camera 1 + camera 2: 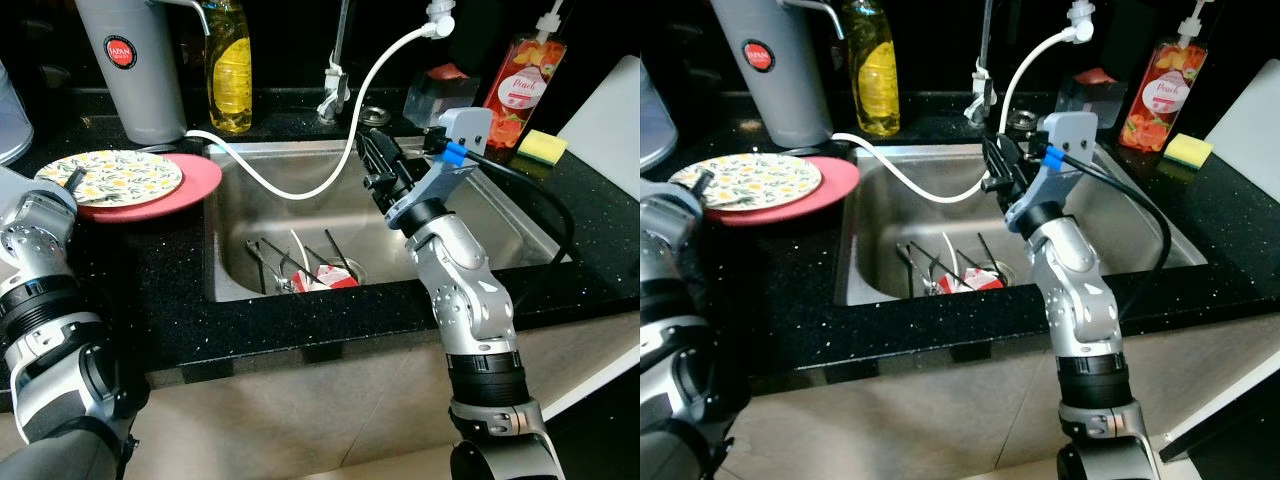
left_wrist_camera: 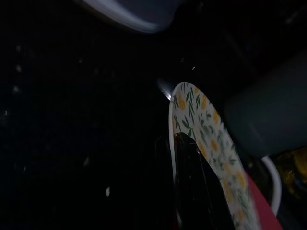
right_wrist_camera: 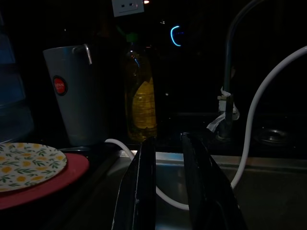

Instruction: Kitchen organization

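Right gripper (image 1: 378, 160) hangs over the middle of the steel sink (image 1: 520, 225), fingers parted by a narrow gap, nothing between them; in the right wrist view they point toward the yellow bottle (image 3: 140, 103) at the back ledge. Free space lies all round the fingers above the basin. Left gripper (image 1: 72, 180) sits at the near rim of the floral plate (image 1: 125, 172); one black finger (image 2: 192, 182) lies over the plate's edge, and the gripper holds the plate by its rim. The floral plate rests on a pink plate (image 1: 195, 185), on the black counter just left of the sink's edge. A white hose (image 1: 300, 190) loops across the basin. Utensils (image 1: 290, 265) and a red-and-white item (image 1: 335, 280) lie at the drain. A grey jug (image 1: 135, 60) stands behind the plates.
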